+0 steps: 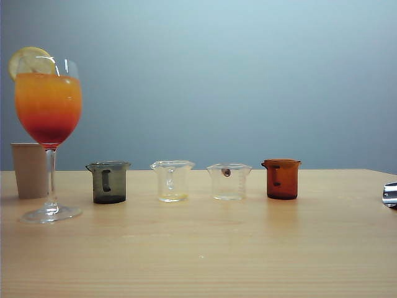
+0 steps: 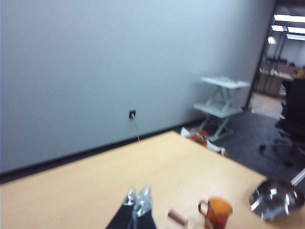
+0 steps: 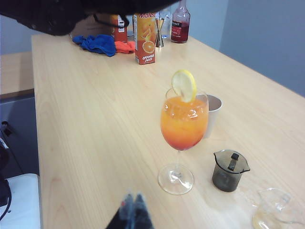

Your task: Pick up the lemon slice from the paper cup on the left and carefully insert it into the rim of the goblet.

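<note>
The table (image 1: 205, 248) is a broad pale wooden top set against a grey wall (image 1: 217, 74). On it the goblet (image 1: 48, 112) is the tallest thing, standing upright on its round foot, its drink orange above and red below. The lemon slice (image 1: 28, 61) sits wedged on the goblet's rim, upright, half above the glass; the right wrist view shows it the same way (image 3: 184, 85) on the goblet (image 3: 183, 129). The paper cup (image 1: 28, 170) stands just behind the goblet's stem, close beside it but not clearly touching.

To the goblet's right, a row of small beakers runs along the table: a grey beaker (image 1: 109, 182) nearest the goblet, then a clear beaker (image 1: 172, 180) with a trace of yellowish liquid, another clear beaker (image 1: 229, 181), and an amber beaker (image 1: 281, 179) farthest off.

Far beyond the goblet, the right wrist view shows a juice carton (image 3: 146, 38), a blue cloth (image 3: 95, 45) and a dark bottle (image 3: 180, 22).

The right gripper (image 3: 132, 200) hangs well short of the goblet, its fingertips pressed together and holding nothing. The left gripper (image 2: 137, 198) is away from the goblet, above the table near the amber beaker (image 2: 218, 212), its blurred tips closed together, also empty.
</note>
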Tool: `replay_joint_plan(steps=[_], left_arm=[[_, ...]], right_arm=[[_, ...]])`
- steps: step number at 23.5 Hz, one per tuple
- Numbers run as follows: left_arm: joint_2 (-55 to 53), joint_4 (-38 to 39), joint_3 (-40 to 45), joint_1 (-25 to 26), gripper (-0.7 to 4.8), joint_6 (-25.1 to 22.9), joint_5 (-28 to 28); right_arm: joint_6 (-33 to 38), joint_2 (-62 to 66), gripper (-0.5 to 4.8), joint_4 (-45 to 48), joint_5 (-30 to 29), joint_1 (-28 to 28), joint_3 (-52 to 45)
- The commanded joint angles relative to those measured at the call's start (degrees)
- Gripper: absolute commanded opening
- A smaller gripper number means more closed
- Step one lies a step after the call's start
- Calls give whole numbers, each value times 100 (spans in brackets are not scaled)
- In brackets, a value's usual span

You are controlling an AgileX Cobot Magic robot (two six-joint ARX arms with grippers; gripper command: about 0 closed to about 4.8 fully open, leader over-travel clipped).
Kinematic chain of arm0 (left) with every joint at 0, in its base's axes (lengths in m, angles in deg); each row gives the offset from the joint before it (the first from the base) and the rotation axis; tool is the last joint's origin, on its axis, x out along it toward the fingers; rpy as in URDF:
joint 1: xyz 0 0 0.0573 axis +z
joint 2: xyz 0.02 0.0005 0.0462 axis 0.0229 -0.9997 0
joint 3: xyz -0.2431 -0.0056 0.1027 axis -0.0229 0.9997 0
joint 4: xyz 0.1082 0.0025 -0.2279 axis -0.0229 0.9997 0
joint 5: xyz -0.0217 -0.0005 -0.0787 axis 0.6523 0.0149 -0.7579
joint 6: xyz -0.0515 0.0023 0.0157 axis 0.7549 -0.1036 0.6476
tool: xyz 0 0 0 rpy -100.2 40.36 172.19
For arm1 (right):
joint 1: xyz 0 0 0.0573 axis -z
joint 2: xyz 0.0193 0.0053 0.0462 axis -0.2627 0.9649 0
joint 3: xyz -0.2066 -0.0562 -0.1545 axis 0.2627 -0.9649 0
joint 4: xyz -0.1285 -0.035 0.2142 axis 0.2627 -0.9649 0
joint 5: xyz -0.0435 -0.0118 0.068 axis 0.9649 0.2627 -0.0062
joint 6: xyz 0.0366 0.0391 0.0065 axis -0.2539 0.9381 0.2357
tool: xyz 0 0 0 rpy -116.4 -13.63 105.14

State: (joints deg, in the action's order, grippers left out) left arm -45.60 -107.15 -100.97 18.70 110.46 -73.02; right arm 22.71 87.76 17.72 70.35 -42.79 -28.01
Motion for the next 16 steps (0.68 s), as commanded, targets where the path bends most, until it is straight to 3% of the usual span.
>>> replay_joint_plan(steps=[1, 2, 5, 7, 8, 9, 10, 11, 14, 16], left_arm=[[461, -96, -11, -177, -6, 428, 435], [704, -15, -11, -289, -6, 684, 619], [1401, 758, -11, -555, -6, 595, 1172], [2028, 1906, -11, -678, -6, 90, 1954], [2529, 2966, -11, -809, -6, -629, 2677], [2752, 3447, -11, -896, -6, -1036, 3036], [3195, 4385, -11, -1119, -6, -1884, 3779], [3445, 4883, -11, -1266, -6, -2262, 4223], [4345, 6299, 31, -1851, -6, -2776, 5482], [4809, 6564, 254, -2098, -6, -2793, 5873]], right_arm=[[-87, -85, -5, 219, 13, 4, 24], [-87, -129, -5, 262, 37, 4, 24], [-87, -260, -5, 243, 739, 7, 22], [-90, -389, -5, 199, 1134, 7, 20], [-92, -485, -5, 129, 1327, 7, 17], [-94, -542, -5, 44, 1370, 9, 17], [-94, -599, -5, -94, 1377, 9, 13], [-94, -643, -5, -212, 1405, 9, 7], [-116, -739, -5, -76, 1598, 7, -236], [-116, -772, -5, 210, 1825, 7, -466]])
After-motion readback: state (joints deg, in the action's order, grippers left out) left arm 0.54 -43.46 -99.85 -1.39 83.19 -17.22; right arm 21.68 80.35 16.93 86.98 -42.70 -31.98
